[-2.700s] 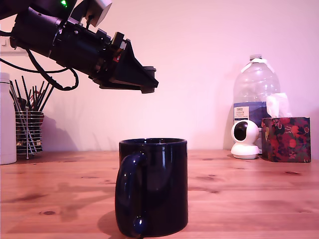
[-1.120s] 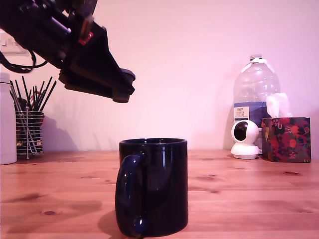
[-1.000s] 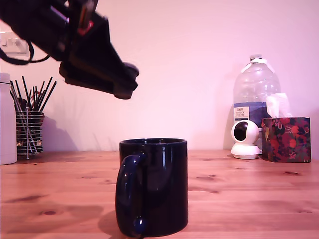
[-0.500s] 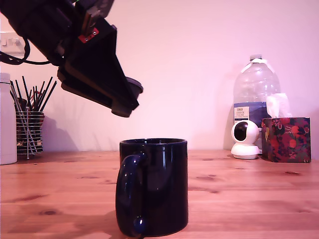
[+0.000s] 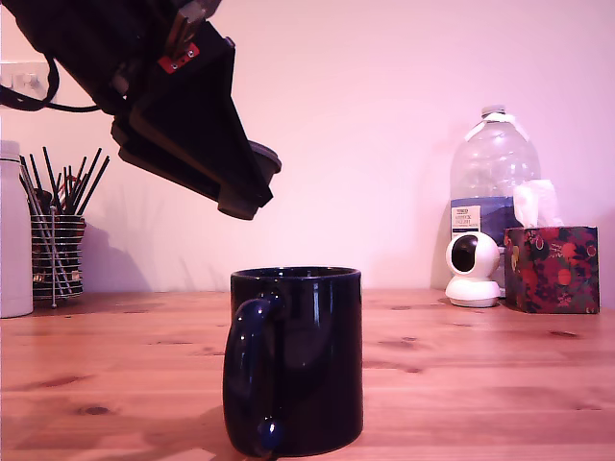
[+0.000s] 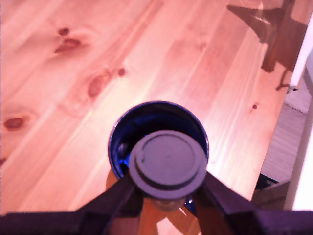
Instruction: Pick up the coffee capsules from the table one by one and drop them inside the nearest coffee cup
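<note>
A dark navy coffee cup (image 5: 296,360) stands on the reddish pine table (image 5: 461,375), handle toward the camera. My gripper (image 5: 252,187) hangs above the cup and a little to the exterior view's left of its rim, pointing down. It is shut on a coffee capsule (image 5: 265,157), whose rim shows at the fingertips. In the wrist view the capsule's round grey lid (image 6: 167,163) sits between the two dark fingers (image 6: 105,203), straight over the cup's open mouth (image 6: 142,122). Something small and dim lies inside the cup.
A wire mesh holder of dark utensils (image 5: 56,240) and a white cylinder (image 5: 13,235) stand at the exterior view's left. On the right are a water bottle (image 5: 492,187), a small white camera (image 5: 473,269) and a floral tissue box (image 5: 551,267). The table's edge (image 6: 274,127) is near the cup.
The gripper moved to the exterior view's left and came lower, still carrying a capsule. Over the last second it moved slightly right and tilted steeper over the cup.
</note>
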`<action>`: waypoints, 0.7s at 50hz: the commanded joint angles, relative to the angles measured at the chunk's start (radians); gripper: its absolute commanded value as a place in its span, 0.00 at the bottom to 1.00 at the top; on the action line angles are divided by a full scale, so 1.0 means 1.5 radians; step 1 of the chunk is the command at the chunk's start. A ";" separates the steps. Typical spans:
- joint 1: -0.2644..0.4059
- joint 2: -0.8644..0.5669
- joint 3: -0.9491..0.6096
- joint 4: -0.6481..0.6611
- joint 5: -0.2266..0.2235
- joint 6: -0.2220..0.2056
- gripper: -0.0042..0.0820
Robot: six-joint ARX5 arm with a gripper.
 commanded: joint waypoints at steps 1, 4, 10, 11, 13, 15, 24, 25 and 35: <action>-0.002 -0.005 -0.009 0.006 0.000 -0.004 0.28; -0.002 -0.005 -0.010 0.008 -0.002 -0.007 0.28; -0.002 -0.005 -0.010 0.017 -0.004 -0.008 0.28; -0.002 -0.005 -0.010 0.021 -0.004 -0.008 0.28; -0.002 -0.004 -0.010 0.027 -0.004 -0.008 0.28; -0.003 -0.004 -0.010 0.036 -0.004 -0.008 0.28; -0.003 0.006 -0.010 0.077 -0.006 -0.010 0.28; -0.003 0.007 -0.010 0.077 -0.006 -0.010 0.28; -0.013 0.044 -0.010 0.085 -0.010 -0.014 0.28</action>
